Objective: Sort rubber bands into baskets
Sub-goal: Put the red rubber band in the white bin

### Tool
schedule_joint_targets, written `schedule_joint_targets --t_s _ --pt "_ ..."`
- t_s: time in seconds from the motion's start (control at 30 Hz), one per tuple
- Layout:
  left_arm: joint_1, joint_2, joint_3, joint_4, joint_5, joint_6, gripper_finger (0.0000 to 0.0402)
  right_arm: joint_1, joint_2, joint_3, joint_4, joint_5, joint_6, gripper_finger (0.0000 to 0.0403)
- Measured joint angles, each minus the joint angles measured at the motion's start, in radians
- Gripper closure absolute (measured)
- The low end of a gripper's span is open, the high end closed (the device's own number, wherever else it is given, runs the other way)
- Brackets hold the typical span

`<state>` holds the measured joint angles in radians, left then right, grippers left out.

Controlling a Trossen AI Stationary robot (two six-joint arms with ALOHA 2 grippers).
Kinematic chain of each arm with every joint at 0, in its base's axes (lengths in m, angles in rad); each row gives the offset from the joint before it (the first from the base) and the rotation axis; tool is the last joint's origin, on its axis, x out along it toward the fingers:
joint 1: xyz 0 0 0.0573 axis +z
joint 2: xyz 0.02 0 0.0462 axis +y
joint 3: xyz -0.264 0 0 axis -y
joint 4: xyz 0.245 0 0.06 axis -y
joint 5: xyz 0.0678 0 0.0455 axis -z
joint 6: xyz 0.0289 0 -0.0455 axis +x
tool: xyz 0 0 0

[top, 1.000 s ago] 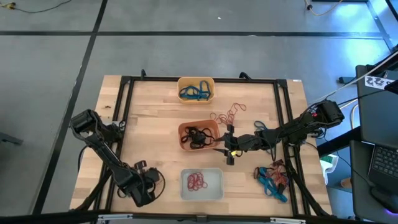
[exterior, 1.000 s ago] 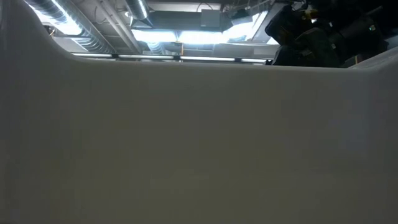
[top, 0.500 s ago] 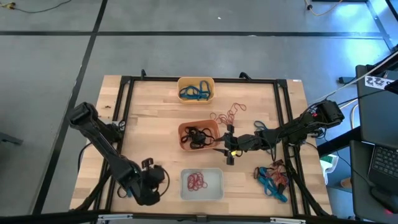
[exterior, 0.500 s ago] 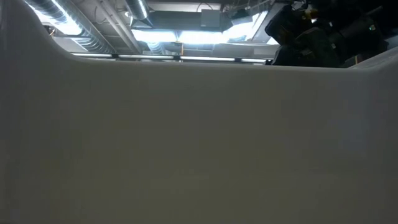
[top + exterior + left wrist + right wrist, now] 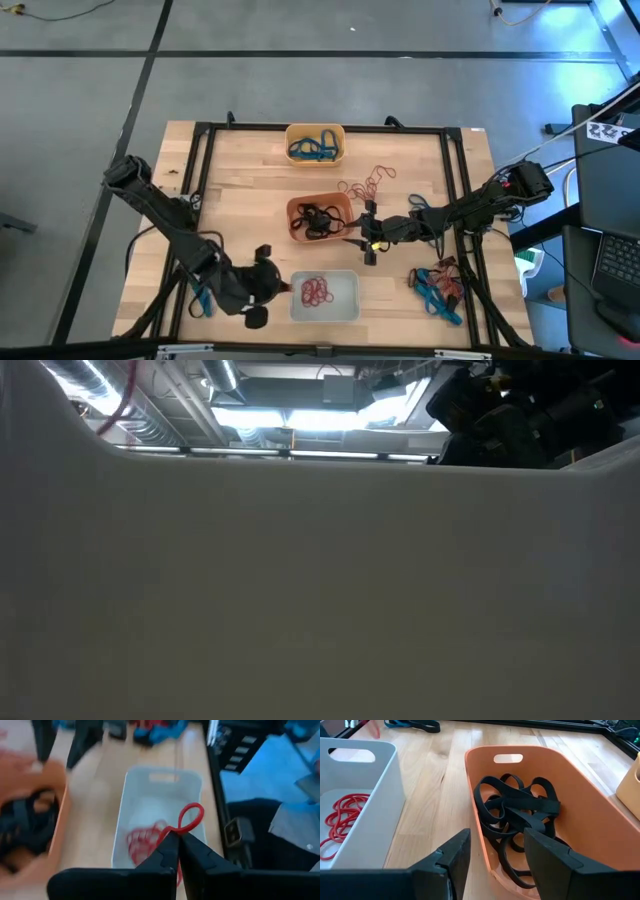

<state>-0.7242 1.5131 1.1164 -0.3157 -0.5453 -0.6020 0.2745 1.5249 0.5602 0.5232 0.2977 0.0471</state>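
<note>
Red rubber band pinched in the closed left gripper nears the whitish basket, needing release above it; right gripper waits open.

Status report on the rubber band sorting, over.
Left gripper shut on red band, beside white basket. Right gripper open at orange basket. Nothing blocking.

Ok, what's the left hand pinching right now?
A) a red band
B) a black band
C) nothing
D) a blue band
A: in the left wrist view the left hand is shut on a red rubber band, its loop standing above the fingertips in front of the whitish basket that already holds red bands.
</note>
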Motion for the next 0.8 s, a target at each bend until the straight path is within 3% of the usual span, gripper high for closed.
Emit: schedule_joint_targets --t_s 0.33,0.8 --pt "0.059 0.001 0.000 0.196 0.001 0.230 0.0390 0.000 0.000 0.000 0.000 0.000 0.000 0.0221" --pt "0.104 0.232 0.000 0.276 0.056 0.174 0.0389 0.000 0.000 0.000 -0.002 0.000 0.000 0.0221"
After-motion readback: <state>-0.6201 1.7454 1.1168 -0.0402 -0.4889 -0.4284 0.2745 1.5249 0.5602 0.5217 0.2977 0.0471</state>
